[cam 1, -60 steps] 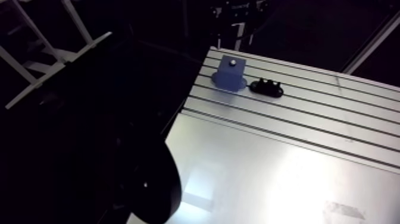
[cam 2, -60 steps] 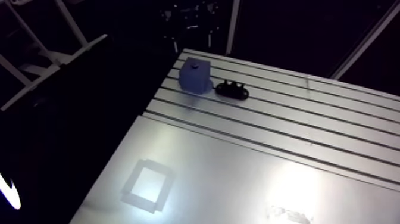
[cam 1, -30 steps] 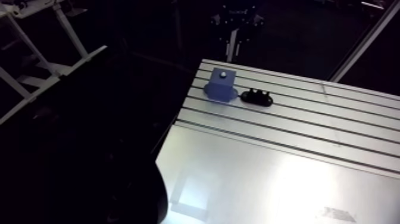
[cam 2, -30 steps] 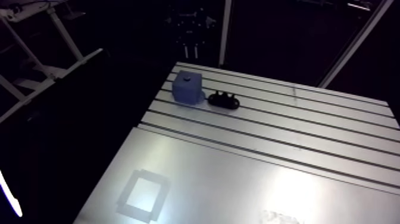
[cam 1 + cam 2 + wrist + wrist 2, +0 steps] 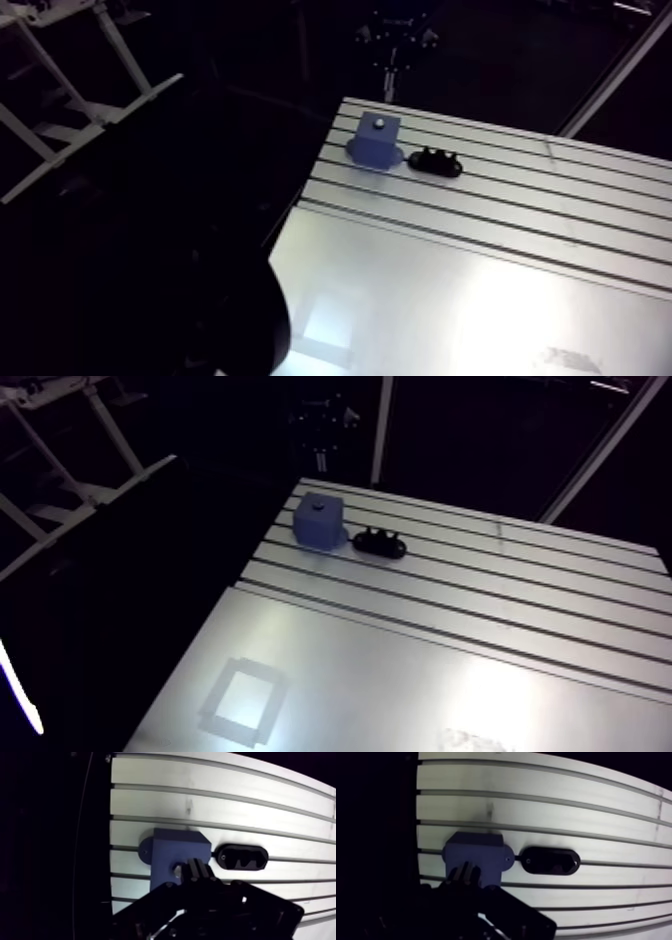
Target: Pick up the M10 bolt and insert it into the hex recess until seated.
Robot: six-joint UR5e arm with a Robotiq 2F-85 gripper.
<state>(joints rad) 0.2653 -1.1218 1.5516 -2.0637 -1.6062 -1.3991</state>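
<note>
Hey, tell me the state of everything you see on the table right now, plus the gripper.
Blue block: upright on the slotted table, near its edge.
Bolt: a small pale head showing on the block's top; seated or not, unclear.
Black oval holder: lying flat beside the block.
Gripper: raised over the block's top, clear of the bolt; open or shut, unclear.

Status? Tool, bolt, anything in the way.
Tool over blue block, grip unreadable. Metal head on block top, likely bolt. Black holder beside block, clear of tool.
</note>
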